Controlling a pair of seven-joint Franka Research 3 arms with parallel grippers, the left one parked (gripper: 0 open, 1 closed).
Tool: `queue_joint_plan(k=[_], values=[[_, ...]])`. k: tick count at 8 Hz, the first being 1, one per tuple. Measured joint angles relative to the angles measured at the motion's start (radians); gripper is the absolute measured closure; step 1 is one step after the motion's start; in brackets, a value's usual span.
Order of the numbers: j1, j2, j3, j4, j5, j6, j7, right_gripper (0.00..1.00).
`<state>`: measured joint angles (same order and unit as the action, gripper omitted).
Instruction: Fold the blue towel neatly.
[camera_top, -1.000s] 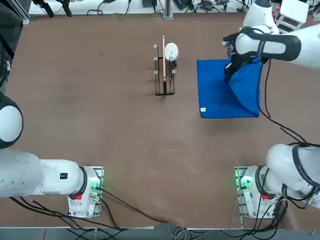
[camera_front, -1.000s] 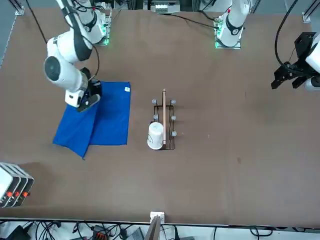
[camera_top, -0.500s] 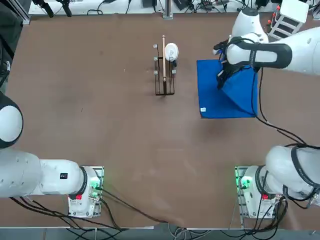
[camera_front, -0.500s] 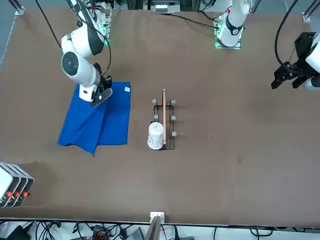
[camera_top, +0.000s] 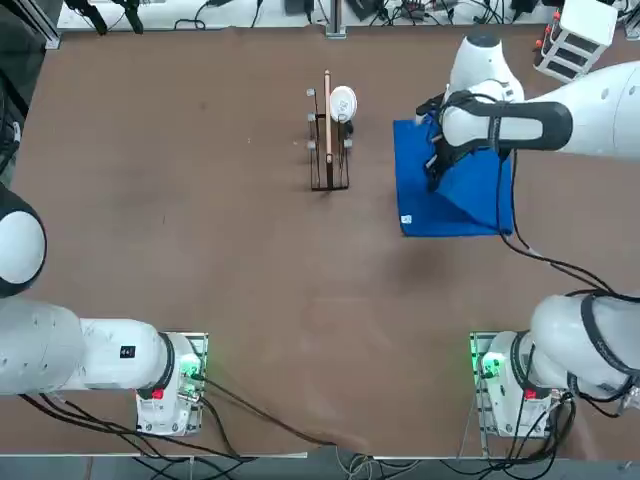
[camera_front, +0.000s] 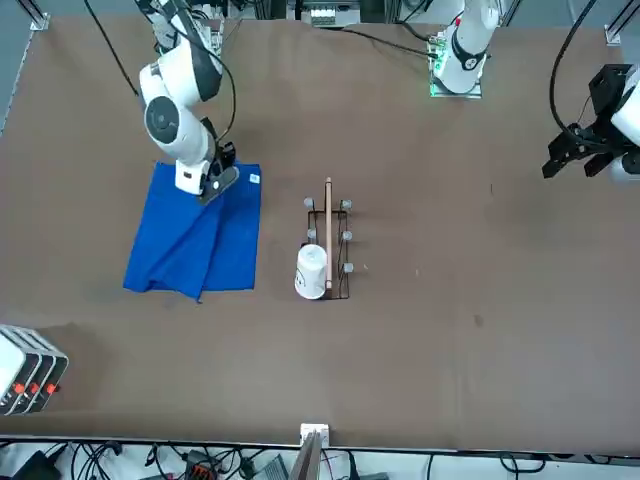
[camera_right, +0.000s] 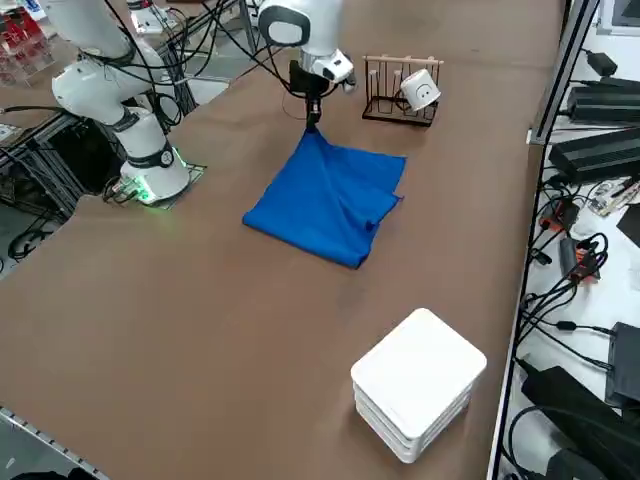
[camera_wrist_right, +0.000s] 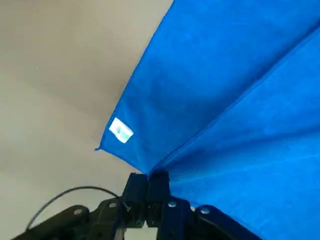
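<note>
The blue towel (camera_top: 455, 190) lies on the brown desk (camera_top: 200, 220) in the robot's right half, toward the far side, just to the right of a small wooden rack (camera_top: 328, 150). Most of the cloth rests flat, but one part is lifted and drawn over the rest: a raised flap slopes up from the outer side to a peak above the edge nearer the rack. In the front view the towel (camera_front: 195, 240) shows a diagonal crease where the lifted layer overlaps the flat one, and its near edge is uneven, with a small point hanging past the line. A small white tag (camera_wrist_right: 120, 131) sits at the corner nearest the robot on the rack side, lying flat on the desk.

The right gripper (camera_wrist_right: 147, 186) has its fingers clamped on a pinch of the towel's edge, the cloth fanning away from the closed tips. In the right side view the gripper (camera_right: 312, 112) points down and holds the peak of the cloth clear of the desk.

The rack holds a thin horizontal wooden bar along its top and a white cup (camera_top: 342, 102) at its far end. A white box-like stack (camera_right: 418, 380) sits on the desk well apart from the towel, toward the robot's right edge.
</note>
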<state>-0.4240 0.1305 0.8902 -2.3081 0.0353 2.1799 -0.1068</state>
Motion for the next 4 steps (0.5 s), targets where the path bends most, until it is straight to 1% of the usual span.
queue_joint_plan(k=[4], values=[[0.059,-0.035,0.003,-0.006,0.0,-0.037,0.043,0.98]])
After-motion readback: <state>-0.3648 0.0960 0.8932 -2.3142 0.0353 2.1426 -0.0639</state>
